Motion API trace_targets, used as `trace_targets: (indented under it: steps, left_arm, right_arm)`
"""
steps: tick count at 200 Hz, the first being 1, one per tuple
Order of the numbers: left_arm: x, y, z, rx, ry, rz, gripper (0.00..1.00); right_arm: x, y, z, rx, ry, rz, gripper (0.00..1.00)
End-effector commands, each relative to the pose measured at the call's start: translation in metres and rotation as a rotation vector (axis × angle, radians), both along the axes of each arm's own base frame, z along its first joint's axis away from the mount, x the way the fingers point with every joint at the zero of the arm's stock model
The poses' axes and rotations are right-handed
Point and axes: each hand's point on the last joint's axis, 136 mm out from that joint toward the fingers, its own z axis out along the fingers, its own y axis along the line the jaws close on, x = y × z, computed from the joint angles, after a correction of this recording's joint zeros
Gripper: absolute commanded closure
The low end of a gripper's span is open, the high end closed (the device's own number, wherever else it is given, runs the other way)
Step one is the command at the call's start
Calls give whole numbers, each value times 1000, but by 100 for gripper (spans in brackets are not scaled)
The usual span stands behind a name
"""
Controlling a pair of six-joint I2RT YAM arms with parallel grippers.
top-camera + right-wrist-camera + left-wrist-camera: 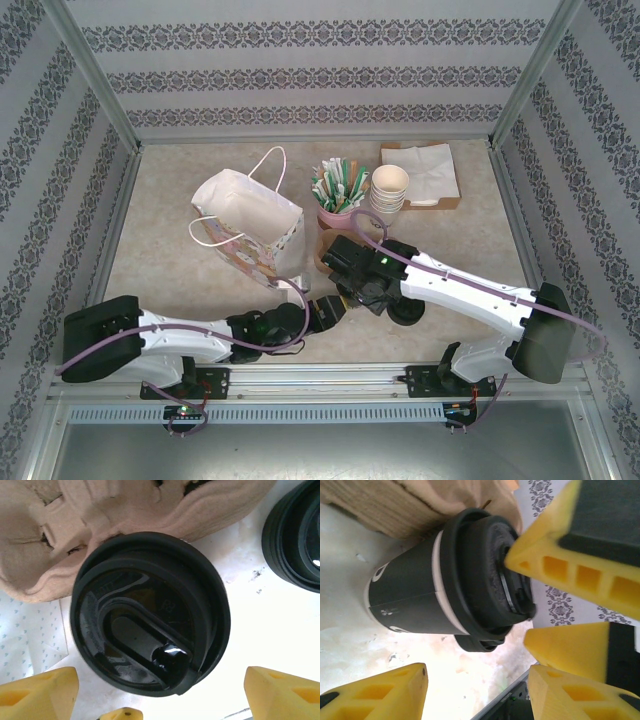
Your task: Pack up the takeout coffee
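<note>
The takeout coffee (150, 612), a dark cup with a round black lid, stands on the table against the pulp carrier (125, 505). My right gripper (161, 680) hangs directly above it, open, its yellow fingers spread wider than the lid and not touching it. In the left wrist view the cup (420, 595) shows from the side, with the right gripper's fingers (555, 565) by its lid. My left gripper (477, 672) is open beside the cup with nothing between its fingers. From above, the right gripper (352, 272) covers the cup and the left gripper (335, 308) sits just in front of it.
A stack of black lids stands on the table right of the cup. A white paper bag (248, 225) stands open to the left. Behind are a pink cup of straws (338, 190), a stack of cream cups (389, 190) and a napkin tray (425, 170).
</note>
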Motion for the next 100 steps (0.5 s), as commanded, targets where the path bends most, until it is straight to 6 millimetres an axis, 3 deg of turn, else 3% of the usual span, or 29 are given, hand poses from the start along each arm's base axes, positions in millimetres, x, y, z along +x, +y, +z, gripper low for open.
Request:
trace_targets:
  steps: [1,67,100]
  left_arm:
    - [4,6,11,83,-51,-11,43]
    - [-6,40,42,273,-157,-80,41]
    - [-12,56,67,381,-233,-144,40]
  right_arm:
    - [11,3,21,2,-83,47,13]
    - [25,-2,64,-65,-235,290,15]
    - [40,-23,80,-172,-306,471,21]
